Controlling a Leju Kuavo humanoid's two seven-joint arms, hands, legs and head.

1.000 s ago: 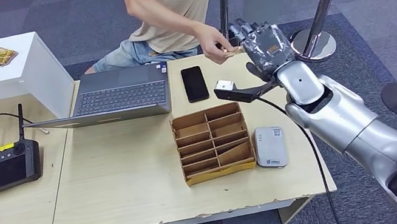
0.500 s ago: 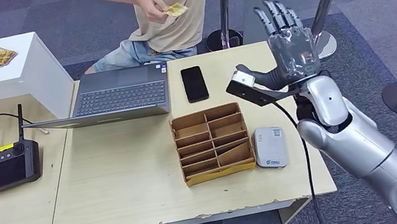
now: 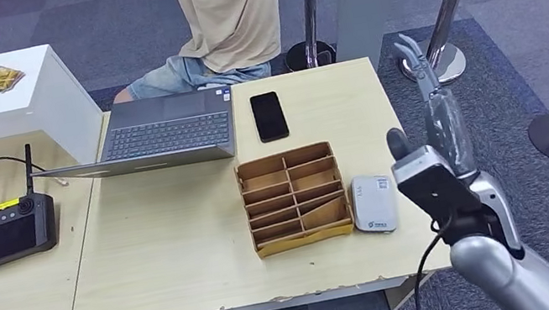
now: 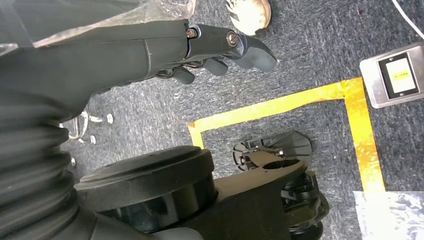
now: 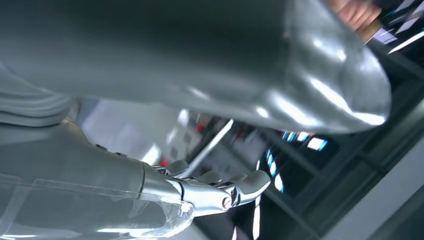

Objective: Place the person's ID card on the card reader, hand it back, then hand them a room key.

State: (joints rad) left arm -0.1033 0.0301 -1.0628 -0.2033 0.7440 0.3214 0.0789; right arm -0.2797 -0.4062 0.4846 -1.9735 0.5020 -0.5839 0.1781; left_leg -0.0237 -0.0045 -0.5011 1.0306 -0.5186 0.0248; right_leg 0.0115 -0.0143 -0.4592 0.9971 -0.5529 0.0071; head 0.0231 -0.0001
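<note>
Beside the card reader, right robot hand empty.

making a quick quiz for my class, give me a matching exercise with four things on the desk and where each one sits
Things:
1. phone
2. card reader
3. remote controller
4. laptop

Places:
A. on the left table, near the cables
B. just right of the wooden organizer
C. flat on the desk, right of the laptop
D. at the far edge of the desk, in front of the person

Pairs: 1-C, 2-B, 3-A, 4-D
</note>
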